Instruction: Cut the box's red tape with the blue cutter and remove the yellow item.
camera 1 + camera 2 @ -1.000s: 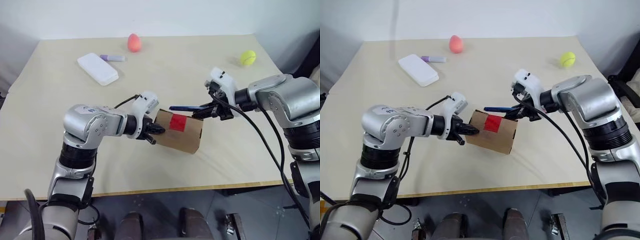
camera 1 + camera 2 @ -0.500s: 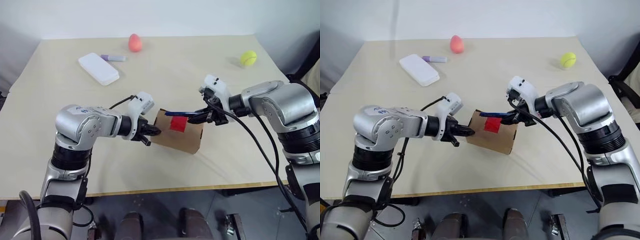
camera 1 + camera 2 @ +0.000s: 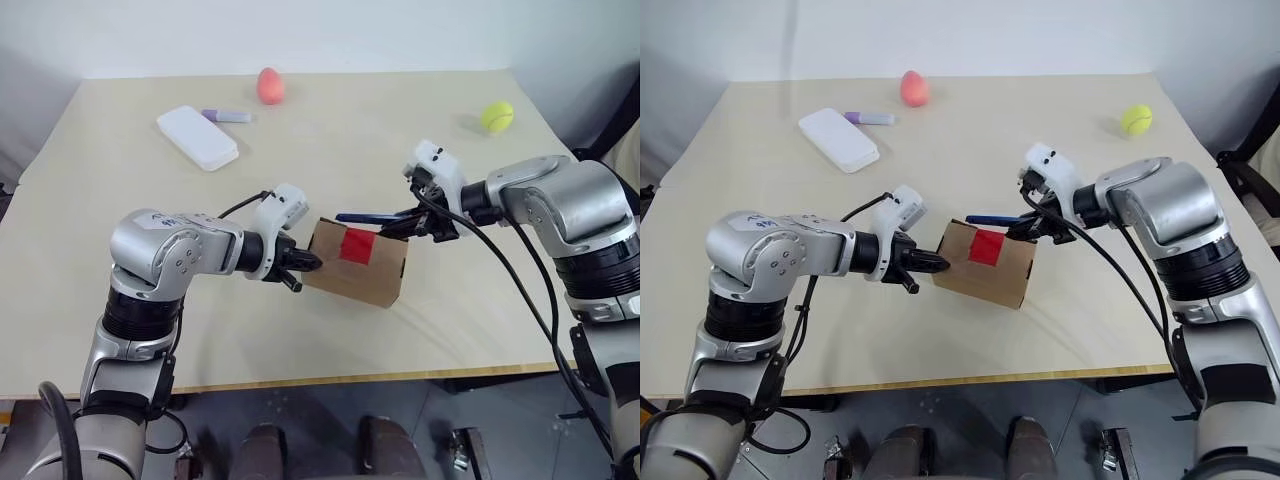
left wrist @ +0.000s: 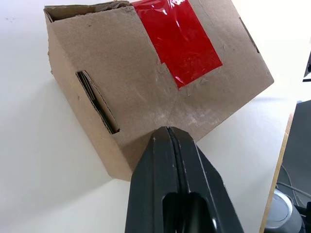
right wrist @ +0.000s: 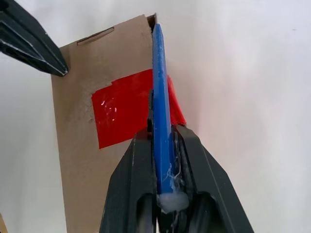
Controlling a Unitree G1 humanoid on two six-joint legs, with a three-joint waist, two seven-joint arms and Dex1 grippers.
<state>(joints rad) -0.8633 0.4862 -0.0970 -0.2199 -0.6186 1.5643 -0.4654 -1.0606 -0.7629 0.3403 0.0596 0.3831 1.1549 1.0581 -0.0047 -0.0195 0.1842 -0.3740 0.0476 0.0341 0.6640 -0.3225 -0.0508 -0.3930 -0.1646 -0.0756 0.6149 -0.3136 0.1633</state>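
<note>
1. Head views: the box (image 3: 357,263) sat tilted on the desk (image 3: 330,150), near its front middle, with the red tape (image 3: 357,245) facing up. The left gripper (image 3: 308,263) had its jaws closed, tips touching the box's left end. The right gripper (image 3: 412,222) clamped the blue cutter (image 3: 372,215), which lay roughly level over the box's far edge, just above the tape. At the far side of the desk lay a white case (image 3: 196,137), a purple marker (image 3: 226,116) just beside it, a pinkish-red egg (image 3: 268,86) and, well apart to the right, a tennis ball (image 3: 495,116).
2. Left wrist view: jaws pressed together with no gap, tips against the cardboard wall near a lower corner of the box; a slot flap showed on that wall; the tape looked whole.
3. Right wrist view: jaws gripped the cutter's rear end; the blade end reached across the tape toward the box's far corner. Contact with the tape could not be told. The other gripper's tip showed at the box's opposite end.
</note>
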